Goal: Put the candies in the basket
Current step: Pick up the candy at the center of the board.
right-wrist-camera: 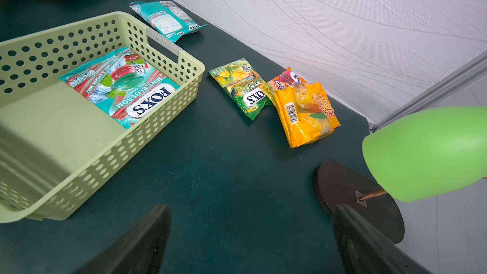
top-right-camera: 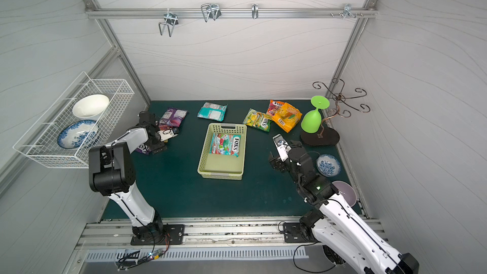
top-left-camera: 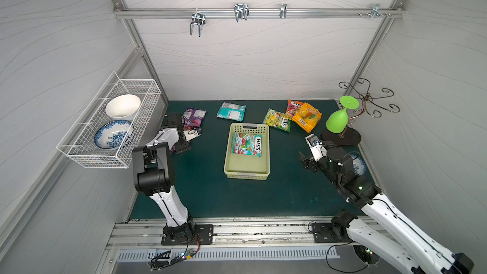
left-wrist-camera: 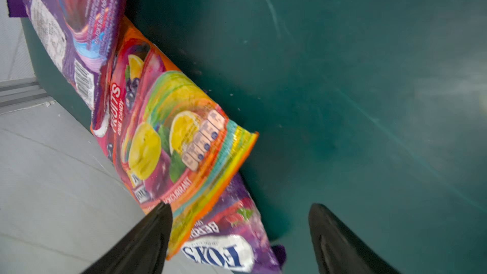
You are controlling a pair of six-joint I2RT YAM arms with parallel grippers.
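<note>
Top views overhead, sharing table (top-left-camera: pixel 237 201); wrist views close, left maybe tilted.

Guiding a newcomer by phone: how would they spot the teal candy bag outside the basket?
Find the pale yellow-green basket in the middle of the green table. Past its far end, toward the back wall, a teal candy bag lies alone. Unlike the teal mint bag inside the basket, it shows its white label and touches no other bag.
</note>
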